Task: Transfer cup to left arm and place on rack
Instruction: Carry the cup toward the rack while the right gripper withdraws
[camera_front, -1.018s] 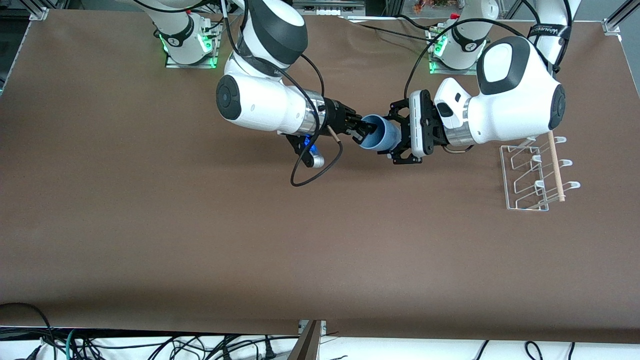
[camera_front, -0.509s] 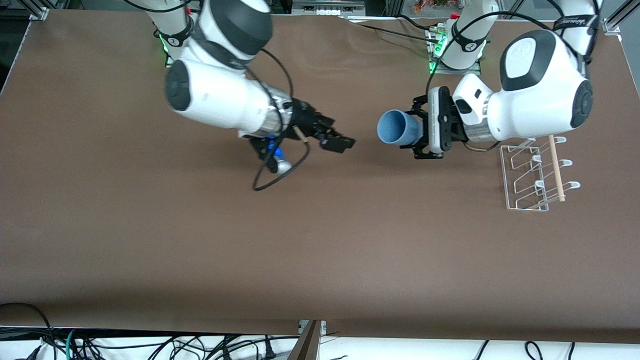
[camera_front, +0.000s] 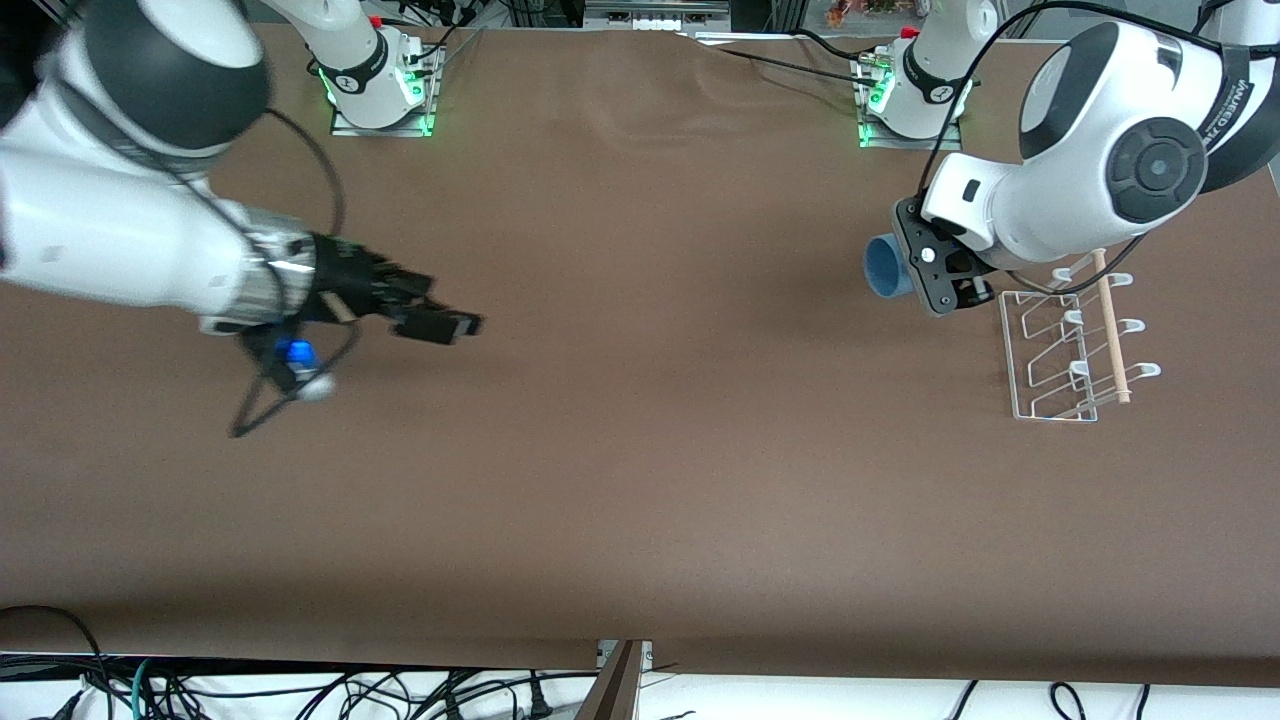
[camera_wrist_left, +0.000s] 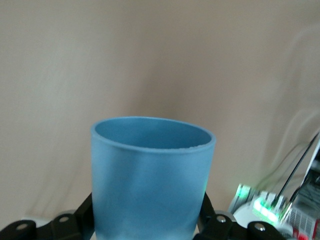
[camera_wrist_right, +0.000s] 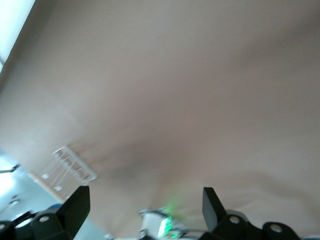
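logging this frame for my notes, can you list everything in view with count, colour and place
small light-blue plastic tumbler cup: one, light blue, held on its side in the left gripper, beside the rack, over the table
white wire drying rack: one, white with a light wooden rod across it, on the table at the left arm's end
brown table: one, brown, under everything
left gripper: one, black fingers shut on the cup
right gripper: one, black fingers open and holding nothing, over the table toward the right arm's end

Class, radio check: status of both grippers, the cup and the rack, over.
Left gripper shut on cup, beside rack. Right gripper open, empty, at its own end. Nothing blocking the rack.
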